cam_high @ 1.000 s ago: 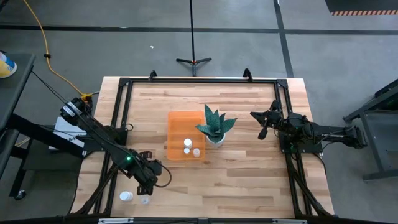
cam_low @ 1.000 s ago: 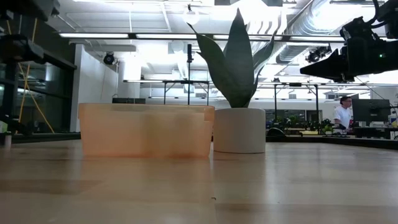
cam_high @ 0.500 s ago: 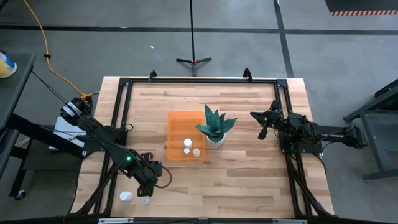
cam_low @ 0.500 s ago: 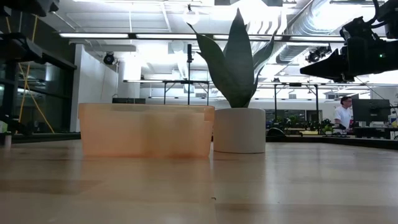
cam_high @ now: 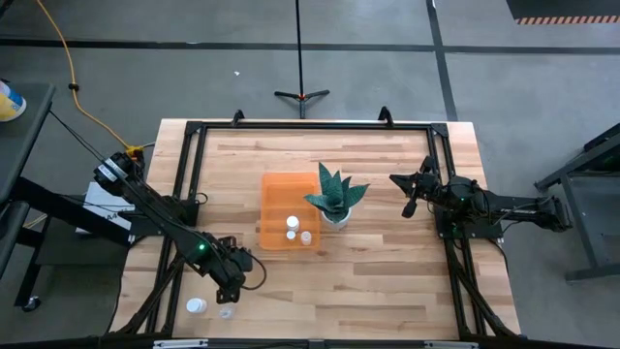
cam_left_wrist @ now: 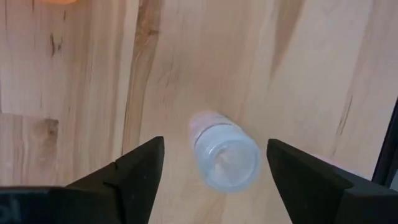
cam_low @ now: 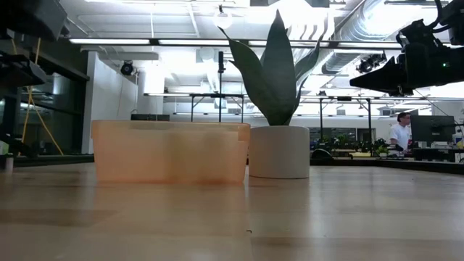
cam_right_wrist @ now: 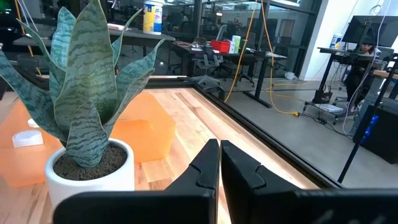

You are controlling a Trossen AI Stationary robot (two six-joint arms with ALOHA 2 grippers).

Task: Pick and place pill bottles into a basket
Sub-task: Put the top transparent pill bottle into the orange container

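Two small white pill bottles (cam_high: 197, 305) (cam_high: 226, 312) stand on the table at the near left corner. Three more lie in the orange basket (cam_high: 276, 199) at mid-table, among them one by its near wall (cam_high: 306, 237). My left gripper (cam_high: 229, 294) hovers open over the right-hand loose bottle. In the left wrist view its two fingers stand on either side of that bottle (cam_left_wrist: 225, 157) without touching it. My right gripper (cam_high: 409, 199) waits shut at the right, above the table, right of the plant.
A white pot with a teal spiky plant (cam_high: 335, 200) stands against the basket's right side. Black frame rails (cam_high: 186, 174) run along the table's left, far and right edges. The left wrist view shows bare wood around the bottle and a dark rail (cam_left_wrist: 390, 149) close by.
My left gripper has sunk a little. Its fingers stay open. The bottles and the basket have not moved.
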